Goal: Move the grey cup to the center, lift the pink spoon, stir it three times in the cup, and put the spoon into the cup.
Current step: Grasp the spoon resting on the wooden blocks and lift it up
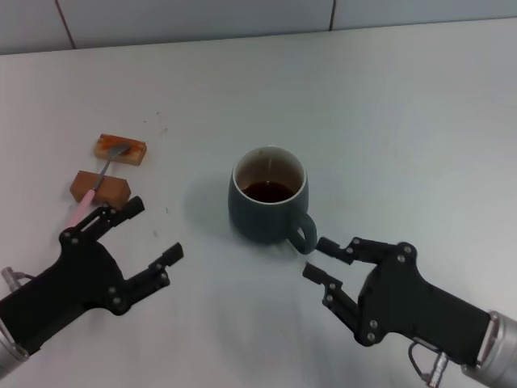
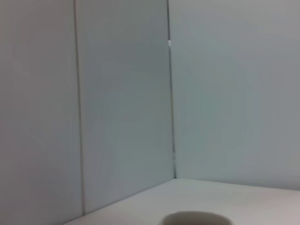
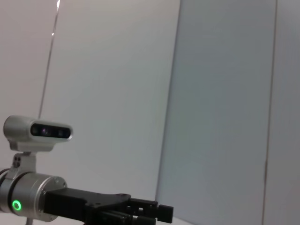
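**Ben:** Where was the cup when you looked?

**Me:** The grey cup (image 1: 269,196) stood near the middle of the white table (image 1: 388,121), with dark brown drink inside. Its handle pointed at my right gripper (image 1: 317,258). That gripper sat just beside the handle with its fingers nearly closed, holding nothing.

**Ben:** And the spoon?

**Me:** The pink spoon (image 1: 97,184) was well off to the left of the cup. It lay across two brown blocks (image 1: 119,148), with its metal bowl on the far block and its pink handle reaching toward me. My left gripper (image 1: 153,230) was near that handle end, wide open and empty.

**Ben:** How would they feel to pick up?

**Me:** I thought the cup would be heavy, hard and a bit slippery. It could break or spill, so I would move it slowly. The spoon looked light, thin and stiff. I would pinch the pink handle, where it sticks out past the near block.

**Ben:** Did the other cameras help?

**Me:** Not much. Only the head view showed the spoon and both grippers together. The left wrist view showed wall and just the cup's pale rim (image 2: 197,218). The right wrist view showed wall and my left arm (image 3: 56,204), but no cup.
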Controlling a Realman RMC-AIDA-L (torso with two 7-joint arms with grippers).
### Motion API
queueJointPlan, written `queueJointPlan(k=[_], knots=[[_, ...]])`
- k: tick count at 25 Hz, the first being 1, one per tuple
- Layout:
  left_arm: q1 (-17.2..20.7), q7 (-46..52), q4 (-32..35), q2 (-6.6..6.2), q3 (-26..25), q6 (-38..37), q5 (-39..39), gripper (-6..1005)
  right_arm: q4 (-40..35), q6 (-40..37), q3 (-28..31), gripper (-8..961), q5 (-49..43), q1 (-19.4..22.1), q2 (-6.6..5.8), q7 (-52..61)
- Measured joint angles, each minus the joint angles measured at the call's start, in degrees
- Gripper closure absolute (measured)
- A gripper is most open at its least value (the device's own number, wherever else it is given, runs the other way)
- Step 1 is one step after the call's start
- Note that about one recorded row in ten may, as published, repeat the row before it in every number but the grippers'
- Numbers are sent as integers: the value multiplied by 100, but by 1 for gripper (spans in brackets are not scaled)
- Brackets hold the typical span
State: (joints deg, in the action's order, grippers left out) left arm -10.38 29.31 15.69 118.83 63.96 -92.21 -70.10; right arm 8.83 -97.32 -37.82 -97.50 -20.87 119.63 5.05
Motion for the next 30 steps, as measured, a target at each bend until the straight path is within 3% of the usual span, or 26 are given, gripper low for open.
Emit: queueJointPlan(k=[4,6,9,12,20,30], knots=[[43,4,-300,-1,-115,-94,455,198,69,-33,57,743,1,44,-14,-53],[31,88,-699,-1,-307,-242,913,198,71,13,57,582,-4,29,-14,-57],[8,759,-1175,-16,-741,-328,1370,198,73,118,57,410,-15,-2,-14,-63],[43,2027,-1487,-32,-1366,-297,1518,198,64,228,56,271,-18,-22,-10,-65],[90,3525,-1626,-31,-1519,67,1548,199,43,450,55,248,-13,-86,-10,-68],[77,3671,-1730,-17,-1482,261,1526,200,31,573,93,239,4,-110,-23,15]])
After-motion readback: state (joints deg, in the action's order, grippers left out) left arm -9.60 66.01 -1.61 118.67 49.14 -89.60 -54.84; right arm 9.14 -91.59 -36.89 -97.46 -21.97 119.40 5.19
